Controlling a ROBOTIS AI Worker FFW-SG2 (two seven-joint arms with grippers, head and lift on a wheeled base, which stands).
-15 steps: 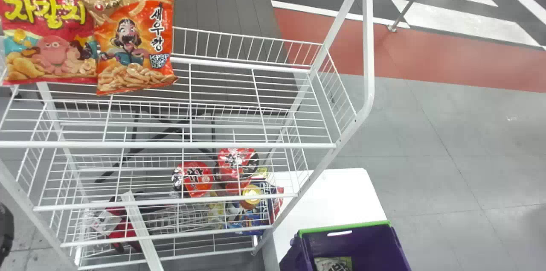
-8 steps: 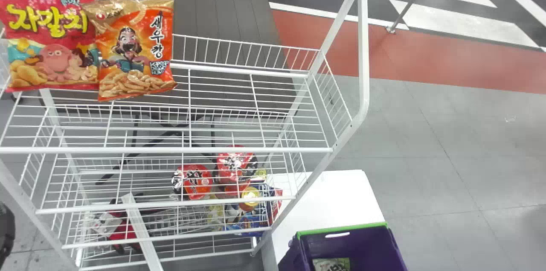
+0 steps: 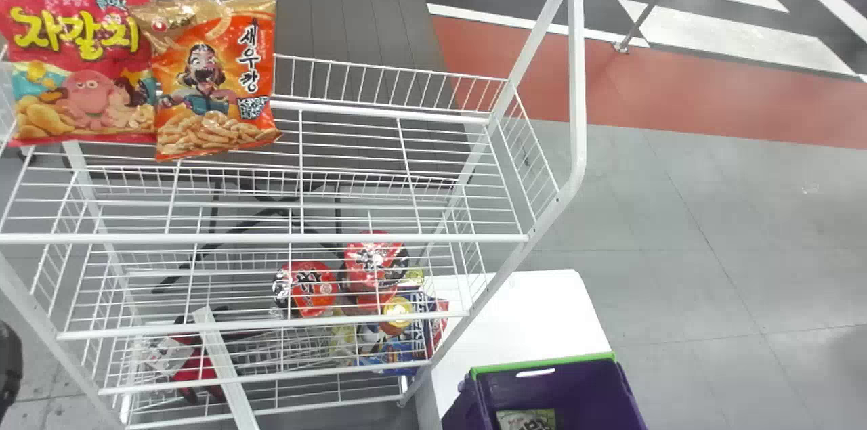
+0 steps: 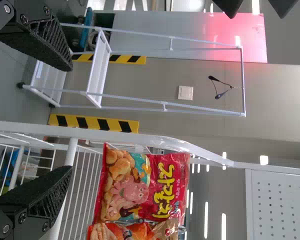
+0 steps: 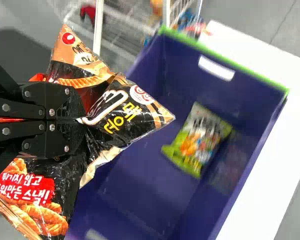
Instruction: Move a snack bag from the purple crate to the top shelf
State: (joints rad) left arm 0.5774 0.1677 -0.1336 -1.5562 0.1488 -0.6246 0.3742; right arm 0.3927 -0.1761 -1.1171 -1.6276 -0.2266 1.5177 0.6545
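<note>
Shut on a black and orange snack bag [image 5: 115, 110], my right gripper [image 5: 80, 120] pinches its crumpled middle above the purple crate [image 5: 140, 185] in the right wrist view. A green snack bag [image 5: 197, 140] lies inside the crate. The head view has the purple crate [image 3: 555, 382] at the bottom right, beside the white wire rack. On the left of the top shelf [image 3: 352, 166] stand a red snack bag [image 3: 81, 51] and an orange one [image 3: 210, 78]. My left gripper [image 4: 70, 117] is open and holds nothing, near the red snack bag [image 4: 142, 185] and the rack.
A white table [image 3: 521, 321] stands right of the rack, by the crate. Lower shelves hold red cup noodles [image 3: 308, 288] and several packets. The rack's slanted right post [image 3: 576, 78] rises between shelf and open floor. A black arm part [image 3: 8, 362] is at the left edge.
Compared with a second ago, the rack's top and its two bags appear slightly lower in the head view. Between the half-second-old frame and now, hardly anything differs.
</note>
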